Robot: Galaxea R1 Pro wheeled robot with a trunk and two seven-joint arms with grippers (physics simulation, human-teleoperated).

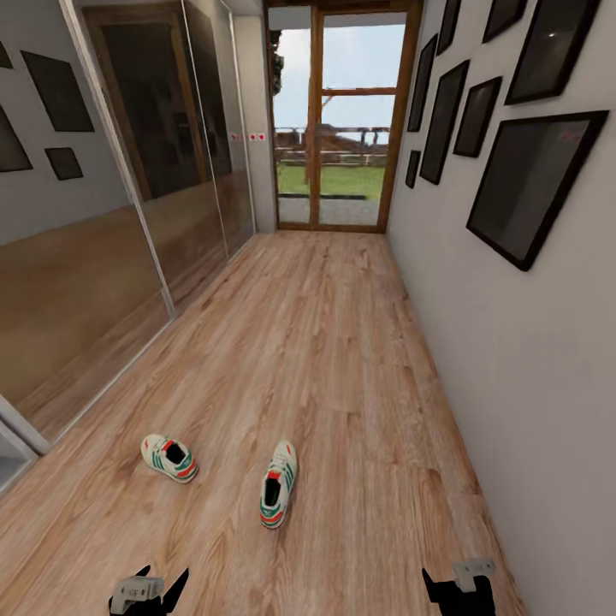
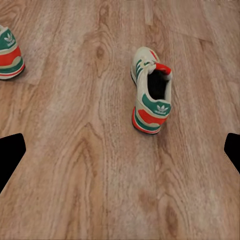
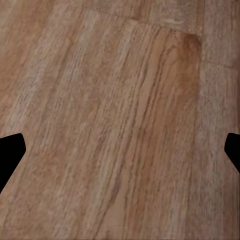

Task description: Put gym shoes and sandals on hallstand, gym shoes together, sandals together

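Note:
Two off-white gym shoes with green stripes lie apart on the corridor floor: one gym shoe to the left, the other gym shoe nearer the middle, toe pointing away. My left gripper hangs open at the picture's lower edge, short of the left shoe. In the left wrist view the middle shoe lies heel-first beyond the open left gripper, and the other shoe is cut by the edge. My right gripper is open over bare planks. The sandals and the hallstand are out of view.
Mirrored sliding doors line the left side. A white wall with dark framed pictures runs close along the right, beside my right arm. A glazed wooden door closes the far end. A pale unit's corner juts in at lower left.

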